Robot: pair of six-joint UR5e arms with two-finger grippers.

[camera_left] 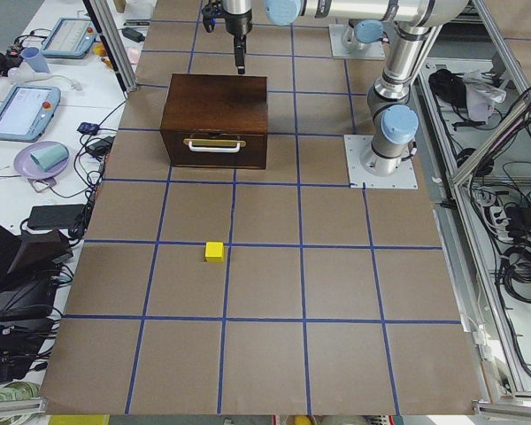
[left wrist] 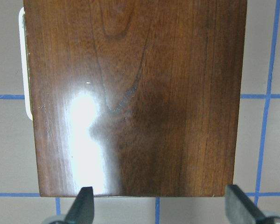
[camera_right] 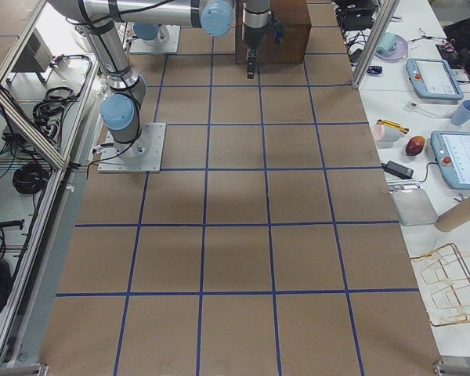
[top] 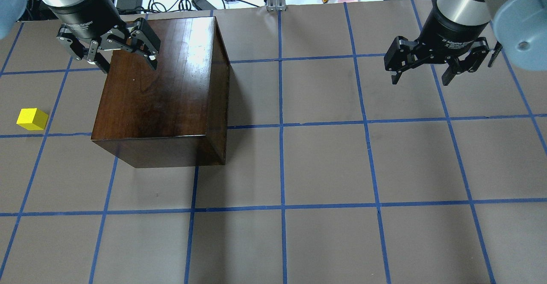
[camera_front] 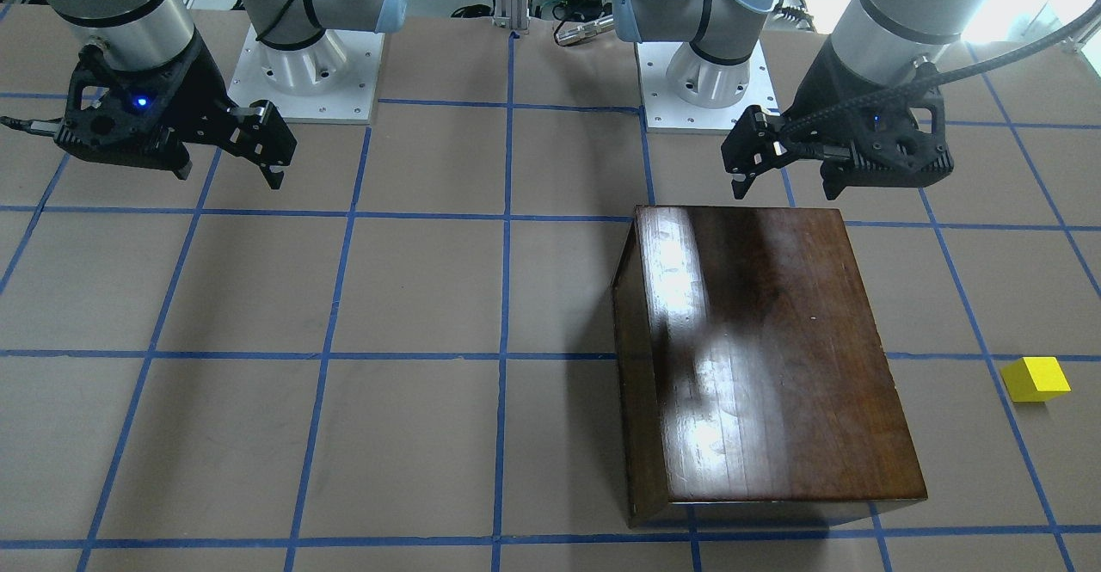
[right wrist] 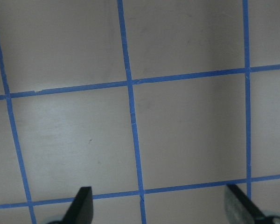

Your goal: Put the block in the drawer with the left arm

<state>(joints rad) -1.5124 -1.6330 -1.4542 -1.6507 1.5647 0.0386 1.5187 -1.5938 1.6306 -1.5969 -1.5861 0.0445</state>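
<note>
The yellow block [top: 32, 119] [camera_front: 1036, 379] [camera_left: 214, 251] lies alone on the brown table, well apart from the dark glossy wooden box [top: 158, 87] [camera_front: 765, 348]. The drawer [camera_left: 214, 150] sits pushed into the box, its pale handle showing in the exterior left and left wrist views. My left gripper [top: 128, 67] [camera_front: 784, 187] [left wrist: 161, 205] hangs open and holds nothing, above one edge of the box top. My right gripper [top: 421, 80] [camera_front: 228, 176] [right wrist: 158, 205] is open and holds nothing too, over bare table far from both.
Blue tape lines grid the brown tabletop [top: 324, 164]. Both arm bases [camera_front: 301, 64] stand along the robot's edge. Cables, tablets and cups crowd the side bench [camera_left: 44, 133] beyond the table's edge.
</note>
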